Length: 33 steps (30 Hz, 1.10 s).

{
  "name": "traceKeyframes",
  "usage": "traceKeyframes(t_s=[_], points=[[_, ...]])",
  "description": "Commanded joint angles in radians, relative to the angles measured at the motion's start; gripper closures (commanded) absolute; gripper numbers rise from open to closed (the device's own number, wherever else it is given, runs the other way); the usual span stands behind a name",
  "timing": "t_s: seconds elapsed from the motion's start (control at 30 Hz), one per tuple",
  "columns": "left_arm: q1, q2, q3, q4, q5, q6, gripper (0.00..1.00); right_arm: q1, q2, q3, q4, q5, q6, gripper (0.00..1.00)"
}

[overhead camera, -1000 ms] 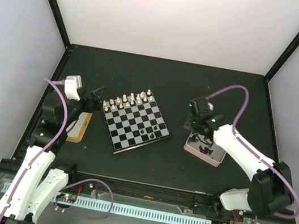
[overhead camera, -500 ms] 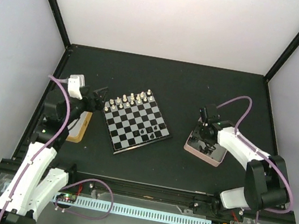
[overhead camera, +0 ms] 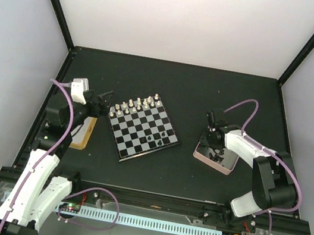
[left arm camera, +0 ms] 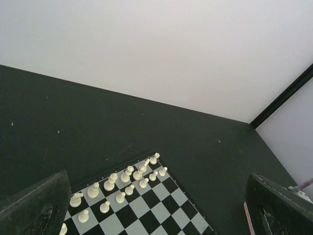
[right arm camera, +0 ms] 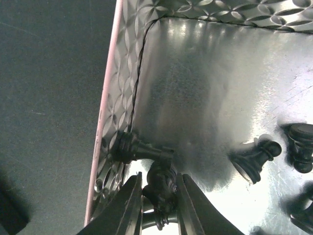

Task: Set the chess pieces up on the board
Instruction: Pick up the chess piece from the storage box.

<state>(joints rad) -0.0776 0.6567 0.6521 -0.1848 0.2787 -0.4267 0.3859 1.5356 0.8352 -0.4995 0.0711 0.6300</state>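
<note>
The board lies left of centre on the dark table, with pale chess pieces in two rows along its far-left side and two black ones near its right edge. My right gripper is down in the pink-rimmed tray. In the right wrist view its fingers press close on both sides of a black chess piece, and another black piece lies just ahead of it. My left gripper hovers wide open beside the board's left corner, holding nothing; its wrist view looks over the pale pieces.
More black pieces lie loose on the tray's shiny floor to the right of the grip. A tan-rimmed tray sits under the left arm. Black frame posts and pale walls bound the table.
The right gripper has dropped into the near-left corner of the pink-rimmed tray and narrowed around a black piece. The left arm has barely shifted.
</note>
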Motion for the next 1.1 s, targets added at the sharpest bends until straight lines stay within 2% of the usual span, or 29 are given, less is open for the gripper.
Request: traceKeyframes(t_s=[0.0,0.1,0.23,0.3,0.5,0.77,0.93,1.07], points=[[0.012,-0.002,0.027,0.023,0.017,0.013,0.01,-0.005,0.015,-0.001,0.000,0.045,-0.008,0.81],[0.012,-0.003,0.027,0.022,0.017,0.013,0.01,-0.005,0.023,0.009,-0.012,0.061,-0.010,0.82],[0.012,-0.005,0.026,0.021,0.017,0.014,0.01,-0.004,0.038,0.022,-0.024,0.079,-0.016,0.75],[0.013,-0.005,0.026,0.024,0.016,0.013,0.01,-0.003,0.049,0.031,-0.029,0.088,-0.019,0.75],[0.015,-0.005,0.024,0.024,0.016,0.014,0.01,-0.004,0.030,0.044,-0.041,0.117,-0.026,0.89],[0.016,-0.008,0.023,0.024,0.019,0.010,0.01,0.001,-0.084,0.077,-0.105,0.116,-0.039,0.89],[0.015,-0.010,0.021,0.025,0.020,0.010,0.01,0.063,-0.129,0.127,-0.135,0.085,-0.042,0.89],[0.015,-0.012,0.018,0.027,0.020,0.009,0.01,0.163,-0.092,0.171,-0.127,0.051,-0.040,0.88]])
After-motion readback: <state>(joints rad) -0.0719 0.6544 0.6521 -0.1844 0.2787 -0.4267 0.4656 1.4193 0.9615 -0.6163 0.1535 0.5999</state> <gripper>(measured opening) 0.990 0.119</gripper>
